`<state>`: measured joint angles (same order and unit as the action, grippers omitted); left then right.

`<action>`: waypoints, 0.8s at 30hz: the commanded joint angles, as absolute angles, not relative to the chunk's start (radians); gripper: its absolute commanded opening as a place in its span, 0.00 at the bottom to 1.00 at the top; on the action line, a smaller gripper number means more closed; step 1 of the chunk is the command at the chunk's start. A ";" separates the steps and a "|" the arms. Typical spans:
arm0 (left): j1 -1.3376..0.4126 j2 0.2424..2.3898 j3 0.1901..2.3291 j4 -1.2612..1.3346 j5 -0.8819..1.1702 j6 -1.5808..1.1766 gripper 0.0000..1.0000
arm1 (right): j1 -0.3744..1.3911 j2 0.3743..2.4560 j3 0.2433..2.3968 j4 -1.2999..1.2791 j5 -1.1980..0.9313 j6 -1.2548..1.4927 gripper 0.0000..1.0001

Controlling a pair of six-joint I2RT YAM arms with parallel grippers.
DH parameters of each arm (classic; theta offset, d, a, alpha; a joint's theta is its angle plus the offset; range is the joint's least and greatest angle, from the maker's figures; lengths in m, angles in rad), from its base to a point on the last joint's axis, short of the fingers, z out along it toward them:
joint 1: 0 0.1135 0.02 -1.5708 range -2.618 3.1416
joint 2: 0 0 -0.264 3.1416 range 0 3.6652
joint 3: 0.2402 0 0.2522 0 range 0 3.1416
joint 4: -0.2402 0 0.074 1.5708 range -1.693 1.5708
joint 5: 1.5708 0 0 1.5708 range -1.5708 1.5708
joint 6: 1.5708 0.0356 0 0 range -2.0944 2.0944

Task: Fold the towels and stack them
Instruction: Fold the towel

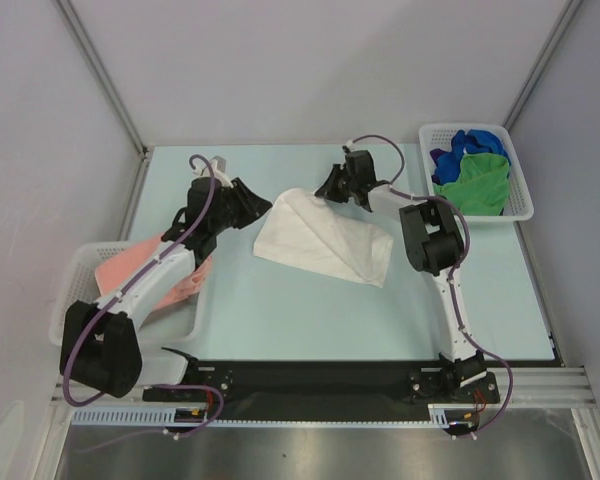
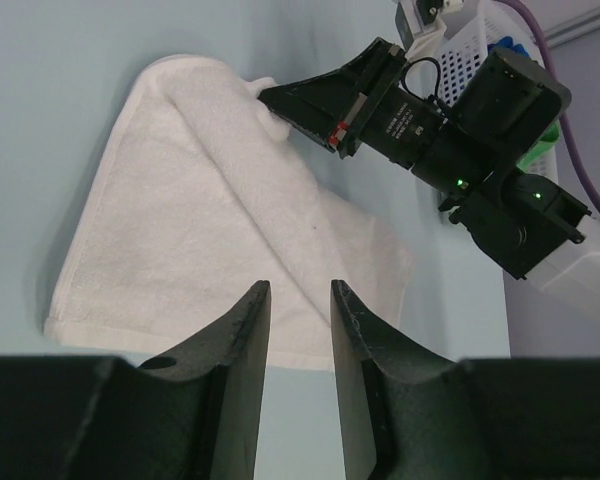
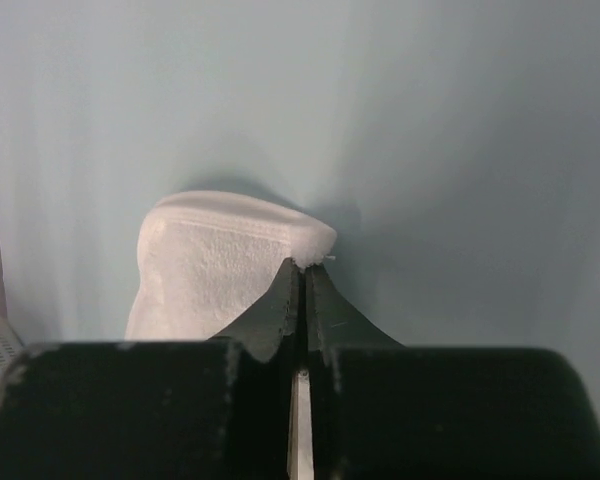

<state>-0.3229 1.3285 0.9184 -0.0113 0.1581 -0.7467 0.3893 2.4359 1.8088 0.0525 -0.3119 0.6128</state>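
White towel [image 1: 325, 240] lies half-folded mid table [image 1: 280, 310]; right gripper [image 3: 302, 265] clamped thinly on its far corner, left gripper [image 2: 292, 290] part-open, empty, beside it. Risk: shallow pinch slips on lift, or one-corner drag skews the fold.

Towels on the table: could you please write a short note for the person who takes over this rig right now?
Left end effector: open, empty, over the white towel's left side.
Right end effector: shut at the white towel's far corner. A thin pinch of cloth is caught.
Towels: the white one lies mid-table with a rough diagonal fold. The pink towel is in the left basket, partly under the left arm. The blue towel and green towel are bunched in the right basket.
Done: no neat stack is visible.
Left: finish folding the white towel, then fold the blue and green ones, and stack them.
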 commanded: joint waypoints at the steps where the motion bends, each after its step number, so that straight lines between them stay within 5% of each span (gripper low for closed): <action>1: -0.316 1.255 0.900 -0.025 0.127 -0.715 0.36 | 0.426 2.290 1.776 0.110 -0.282 0.589 0.00; 12: -0.273 1.129 0.816 -0.035 0.085 -0.742 0.39 | 0.601 2.164 1.645 0.166 -0.241 0.578 0.01; 19: -0.264 1.109 0.723 -0.005 -0.032 -0.822 0.49 | 0.683 2.138 1.520 0.218 -0.239 0.594 0.38; 24: -0.262 1.245 0.721 0.064 -0.031 -0.841 0.51 | 0.640 1.969 1.335 0.245 -0.189 0.612 0.45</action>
